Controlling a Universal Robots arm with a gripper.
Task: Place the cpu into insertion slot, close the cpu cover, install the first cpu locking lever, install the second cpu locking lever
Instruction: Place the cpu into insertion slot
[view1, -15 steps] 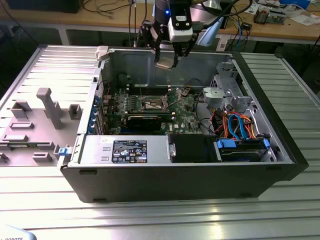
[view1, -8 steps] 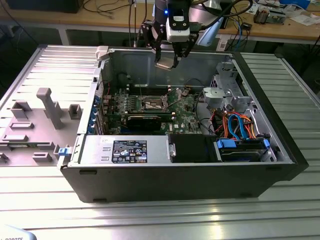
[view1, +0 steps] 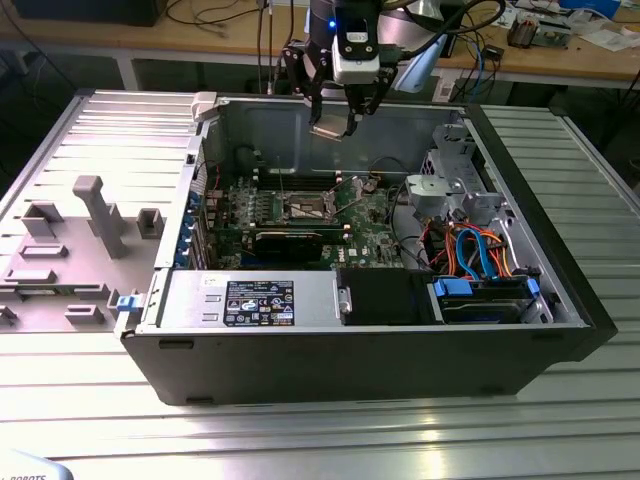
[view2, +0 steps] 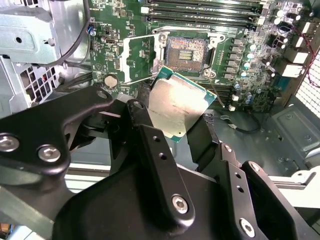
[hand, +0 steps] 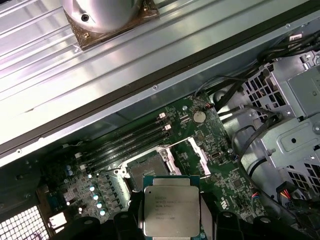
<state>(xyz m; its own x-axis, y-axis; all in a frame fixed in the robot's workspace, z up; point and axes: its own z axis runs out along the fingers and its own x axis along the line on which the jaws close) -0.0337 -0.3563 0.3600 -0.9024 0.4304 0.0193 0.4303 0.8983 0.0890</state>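
Observation:
My gripper (view1: 333, 125) is shut on the cpu (view1: 328, 132), a flat silvery square chip held by its edges. It hangs above the open computer case, near the back wall. In both wrist views the cpu (view2: 177, 105) (hand: 171, 210) sits between the black fingers (view2: 150, 132). Well below it, the insertion slot (view1: 308, 208) (view2: 192, 47) (hand: 145, 170) lies bare on the green board. The cpu cover (view2: 136, 59) (hand: 198, 156) stands swung open beside the slot. I cannot tell the locking levers apart.
A long black card (view1: 290, 240) lies in front of the slot and memory slots (view2: 205, 7) run behind it. A metal drive cage (view1: 450, 185) and blue and orange cables (view1: 470, 250) fill the exterior view's right. A grey fixture plate (view1: 70, 240) lies outside the case.

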